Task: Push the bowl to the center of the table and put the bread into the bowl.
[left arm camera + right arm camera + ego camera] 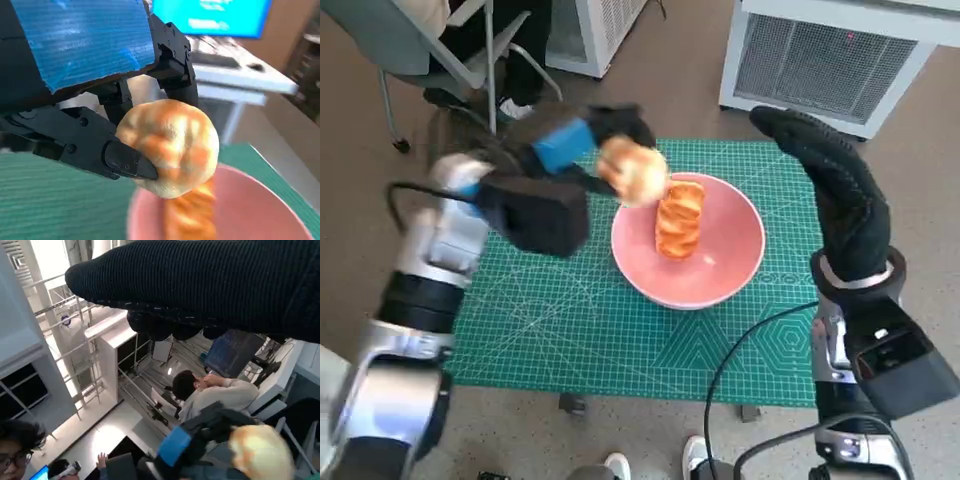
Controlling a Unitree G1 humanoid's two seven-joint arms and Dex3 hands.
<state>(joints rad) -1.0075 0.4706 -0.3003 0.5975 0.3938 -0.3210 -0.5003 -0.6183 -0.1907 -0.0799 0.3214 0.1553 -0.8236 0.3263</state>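
From the head view, the left hand holds a round bread roll above the far-left rim of the pink bowl, which sits mid-bench with a twisted loaf already inside; let go there, the roll may clip the rim and tumble onto the green mat. In the left wrist view the fingertips pinch the roll only at its side, a shallow hold that could slip early. The right wrist view shows much of the gloved right hand, which in the head view is raised beside the bowl, fingers out, holding nothing.
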